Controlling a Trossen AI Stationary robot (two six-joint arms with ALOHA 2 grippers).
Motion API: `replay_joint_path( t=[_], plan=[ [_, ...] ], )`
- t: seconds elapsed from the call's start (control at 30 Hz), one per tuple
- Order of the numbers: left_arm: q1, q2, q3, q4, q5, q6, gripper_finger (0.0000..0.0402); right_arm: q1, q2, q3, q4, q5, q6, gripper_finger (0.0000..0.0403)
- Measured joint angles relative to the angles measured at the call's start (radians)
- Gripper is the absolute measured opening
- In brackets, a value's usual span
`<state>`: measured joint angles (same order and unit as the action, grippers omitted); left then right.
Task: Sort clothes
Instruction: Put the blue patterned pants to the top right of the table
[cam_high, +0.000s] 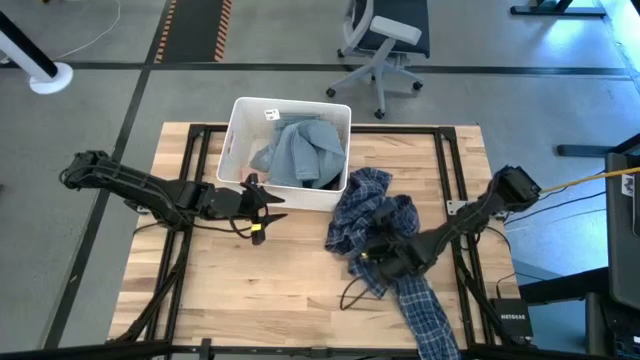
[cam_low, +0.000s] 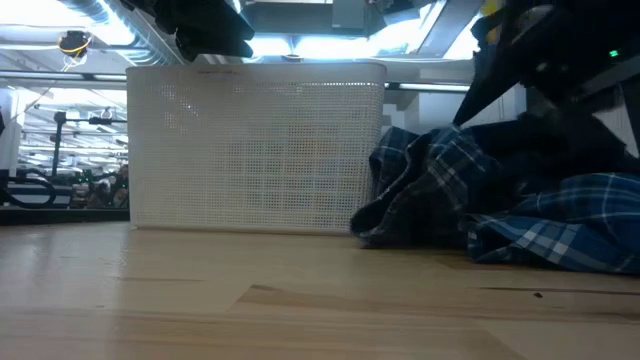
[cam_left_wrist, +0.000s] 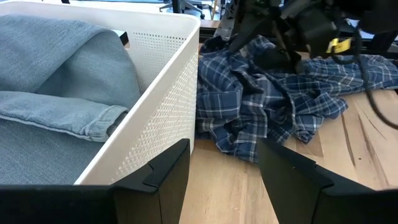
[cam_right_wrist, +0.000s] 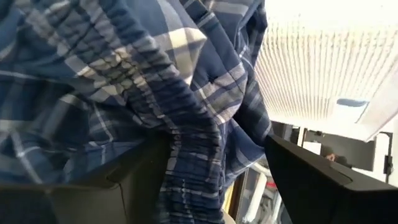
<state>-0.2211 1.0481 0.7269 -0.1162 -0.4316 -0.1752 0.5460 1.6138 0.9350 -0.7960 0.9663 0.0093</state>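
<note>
Plaid shirt (cam_right_wrist: 155, 93) fills the right wrist view, bunched between the right gripper's (cam_high: 385, 252) spread fingers, lying on the table just right of the bin (cam_high: 238, 130), while the left gripper (cam_high: 262, 210), also spread, waits beside the bin's front wall.

Bin (cam_high: 240, 125) at table (cam_high: 200, 290) rear centre. Top (cam_high: 300, 152) lies inside bin. Shirt (cam_high: 375, 205) heaped on table just right of bin, touching its wall, trailing toward front edge. Left gripper (cam_high: 262, 208) just before bin's front-left corner. Right gripper (cam_high: 375, 255) down in shirt heap, fabric between fingers (cam_right_wrist: 140, 180). Office chair (cam_high: 385, 45) behind table.
</note>
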Motion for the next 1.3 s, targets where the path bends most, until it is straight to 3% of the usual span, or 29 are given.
replay_joint_path(
  t=[0.27, 0.47, 0.67, 0.8, 0.93, 1.3],
  plan=[
    [0.000, 0.000, 0.000, -0.001, 0.000, 0.003, 0.0182, -0.090, -0.061, 0.001, -0.009, -0.036, -0.070, 0.0285],
    [0.000, 0.000, 0.000, -0.001, 0.000, 0.003, 0.0182, -0.189, -0.174, 0.001, -0.005, -0.157, -0.179, 0.0285],
    [0.000, 0.000, 0.000, 0.000, 0.000, 0.000, 0.0182, -0.356, -0.207, 0.002, 0.048, -0.404, -0.343, 0.0285],
    [0.000, 0.000, 0.000, -0.001, 0.000, 0.000, 0.0182, -0.445, -0.181, -0.010, 0.173, -0.598, -0.452, 0.0285],
    [0.000, 0.000, 0.000, -0.006, 0.000, 0.000, 0.0182, -0.496, -0.147, -0.027, 0.277, -0.709, -0.509, 0.0285],
    [0.000, 0.000, 0.000, -0.009, 0.000, 0.000, 0.0182, -0.522, 0.052, -0.034, 0.287, -0.756, -0.512, 0.0285]
  ],
)
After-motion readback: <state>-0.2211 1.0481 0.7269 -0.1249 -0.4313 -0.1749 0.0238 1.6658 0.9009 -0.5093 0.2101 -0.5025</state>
